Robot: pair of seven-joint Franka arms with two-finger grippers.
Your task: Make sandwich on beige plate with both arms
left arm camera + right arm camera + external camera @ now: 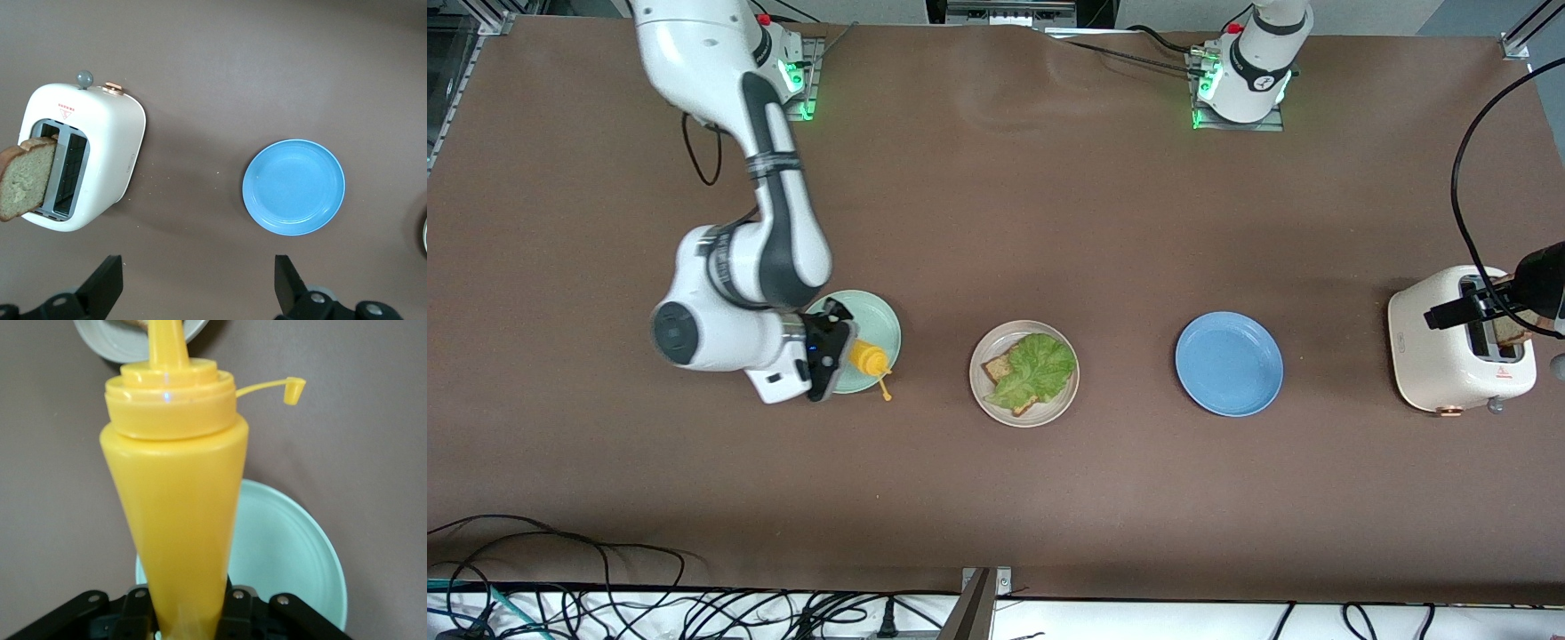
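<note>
In the front view the brown desk (996,222) carries three round plates in a row: a mint-green plate (880,322) toward the right arm's end, the pale beige plate (980,382) in the middle, and a blue plate (1229,364) toward the left arm's end, with a cream two-slot toaster (1449,356) just past it. On the beige plate lies one square slice of speckled brown bread (1000,369) with a ruffled green lettuce leaf (1040,369) on top; no second slice covers it. The right tool (845,356) hangs over the mint-green plate, pinching a yellow plastic squeeze bottle (868,357) whose nozzle points toward the beige plate, its small tethered cap (887,396) dangling loose. The left tool (1503,298) is over the toaster, where a brown bread slice (1510,331) stands in a slot. In the left wrist view the left tool's black fingers (107,287) are spread wide apart and hold nothing; below them lie the toaster with the slice sticking out of its slot and the blue plate well apart from it. In the right wrist view the yellow bottle fills the middle, its base pinched between the right tool's fingers (137,603), the mint-green plate under it and the rim of the beige plate past the nozzle.
</note>
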